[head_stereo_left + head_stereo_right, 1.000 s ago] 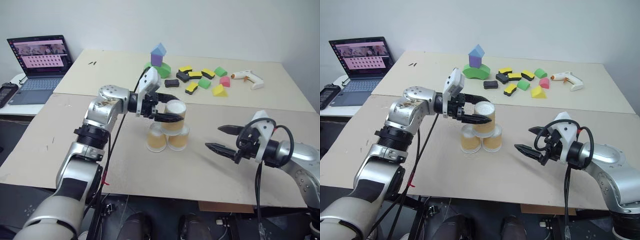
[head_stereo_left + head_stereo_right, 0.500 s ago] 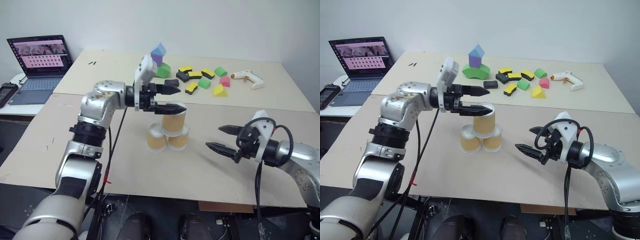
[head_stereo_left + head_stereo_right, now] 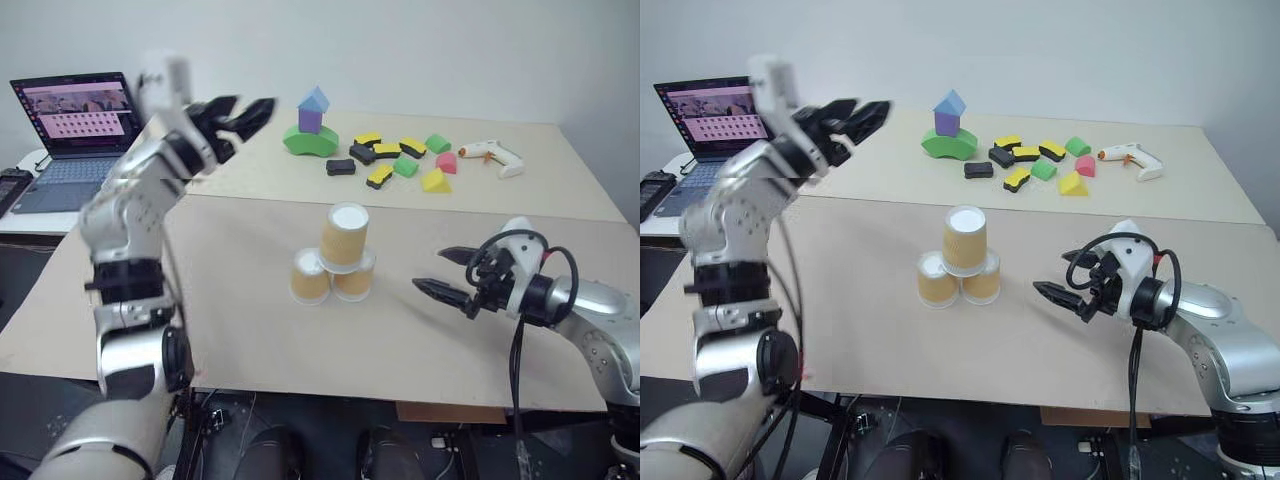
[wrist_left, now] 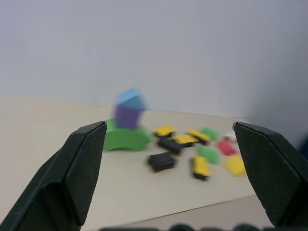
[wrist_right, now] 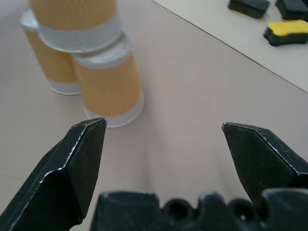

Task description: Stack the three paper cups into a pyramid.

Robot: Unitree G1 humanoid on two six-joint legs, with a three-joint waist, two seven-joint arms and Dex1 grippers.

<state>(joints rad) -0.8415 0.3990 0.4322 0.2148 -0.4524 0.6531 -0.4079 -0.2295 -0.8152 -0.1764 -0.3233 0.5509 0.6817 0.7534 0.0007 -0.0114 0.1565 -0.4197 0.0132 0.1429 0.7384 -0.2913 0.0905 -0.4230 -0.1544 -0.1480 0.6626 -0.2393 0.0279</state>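
The three paper cups stand as a pyramid in the middle of the table. Two tan-orange cups (image 3: 310,277) (image 3: 356,278) sit upside down side by side, and the third cup (image 3: 344,236) rests on top of them. My left gripper (image 3: 245,112) is raised high at the far left, well clear of the stack, open and empty. My right gripper (image 3: 430,270) hovers low over the table to the right of the cups, open and empty. In the right wrist view the nearest lower cup (image 5: 108,86) stands ahead of its spread fingers (image 5: 84,159).
A green-purple-blue block tower (image 3: 311,125) and several loose foam blocks (image 3: 395,160) lie at the back of the table, with a white glue gun (image 3: 492,155) at the back right. A laptop (image 3: 72,125) sits on a side table at the far left.
My left gripper has drawn away from the top cup and swung up and to the left. The top cup stays on the two lower ones. The right gripper has hardly moved.
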